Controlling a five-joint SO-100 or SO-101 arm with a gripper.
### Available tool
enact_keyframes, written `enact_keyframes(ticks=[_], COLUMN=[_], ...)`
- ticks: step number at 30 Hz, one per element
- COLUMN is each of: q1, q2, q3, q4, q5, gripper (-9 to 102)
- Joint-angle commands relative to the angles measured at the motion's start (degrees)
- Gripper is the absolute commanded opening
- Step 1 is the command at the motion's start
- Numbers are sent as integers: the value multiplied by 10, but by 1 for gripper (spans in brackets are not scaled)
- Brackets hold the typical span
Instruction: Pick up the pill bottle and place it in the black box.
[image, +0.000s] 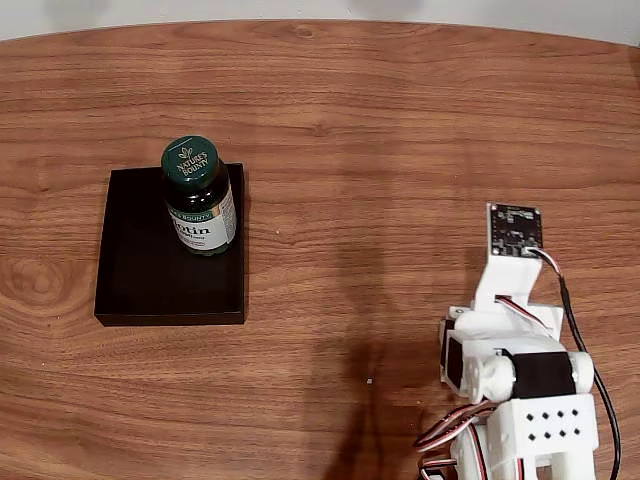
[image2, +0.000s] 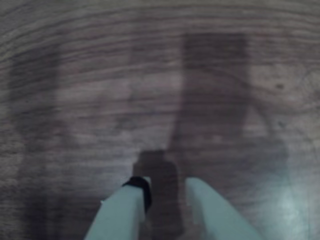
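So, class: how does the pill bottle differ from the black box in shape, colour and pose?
The pill bottle is round and tall with a green cap; the black box is flat, rectangular and plain black. The bottle carries a printed label; the box has none. The bottle stands inside the box, near its top right corner. Both are dark.

Pill bottle (image: 201, 205): dark amber-brown body, dark green cap with pale lettering, white and yellow label with dark print. Black box (image: 150, 270): matte black throughout, no pattern. Table (image: 400, 150): warm reddish-brown wood with darker wavy grain lines; in the wrist view the same surface (image2: 100, 75) appears greyish-brown and blurred. Arm (image: 520, 370): white plastic parts, black motor housings, a black circuit board, red, black and white wiring. Gripper (image2: 167, 192): pale white fingers, one with a black band.
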Motion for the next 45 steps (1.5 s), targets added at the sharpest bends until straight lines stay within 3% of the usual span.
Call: enact_keyframes(ticks=[1, 6, 15, 24, 45], q1=[2, -14, -12, -18, -19], q2=[53, 109, 130, 150, 182], q3=[-10, -10, -10, -10, -10], q4=[67, 146, 213, 312, 323], q5=[-14, -28, -51, -23, -63], gripper=[2, 1, 0, 0, 0])
